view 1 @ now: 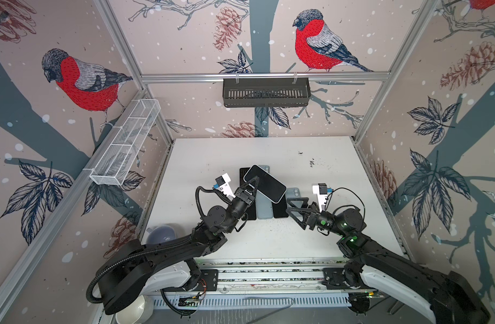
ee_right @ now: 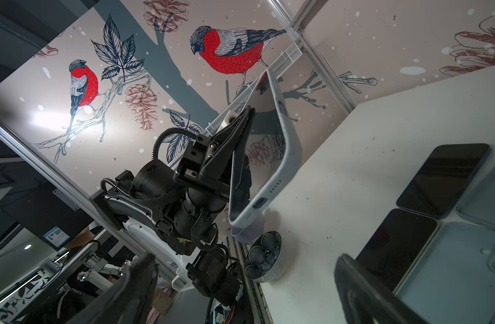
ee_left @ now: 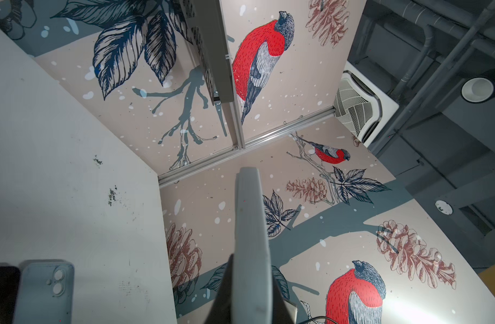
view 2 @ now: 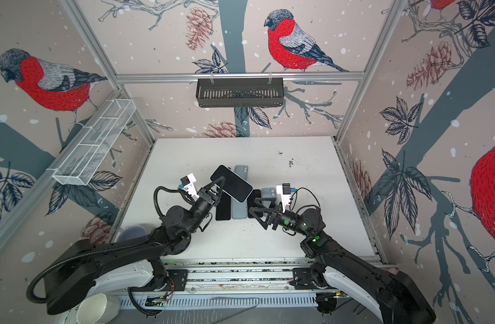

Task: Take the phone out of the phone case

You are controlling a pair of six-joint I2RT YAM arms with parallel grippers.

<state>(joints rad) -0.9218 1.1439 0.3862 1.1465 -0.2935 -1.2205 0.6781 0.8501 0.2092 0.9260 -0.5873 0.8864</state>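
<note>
The phone [view 1: 264, 182] [view 2: 231, 183] shows a dark screen inside a pale blue-grey phone case [ee_right: 285, 134] and is lifted at a slant above the white table [view 1: 311, 246]. My left gripper [view 1: 254, 183] [view 2: 219, 183] [ee_right: 242, 131] is shut on one long edge of it. In the left wrist view the case's edge [ee_left: 250, 224] runs out from between the jaws. My right gripper [view 1: 292, 208] [view 2: 254, 207] [ee_right: 246, 280] hovers high to the right of the phone, open, with nothing between its fingers.
Under the lifted phone, a row of black phones [view 1: 280, 211] [ee_right: 442, 179] and pale blue cases [view 1: 264, 210] [view 1: 294, 193] lies on the table. A patterned bowl [ee_right: 266, 259] and a purple cup [view 1: 160, 234] stand at the near left edge. Baskets [view 1: 125, 143] [view 1: 266, 92] hang on the walls.
</note>
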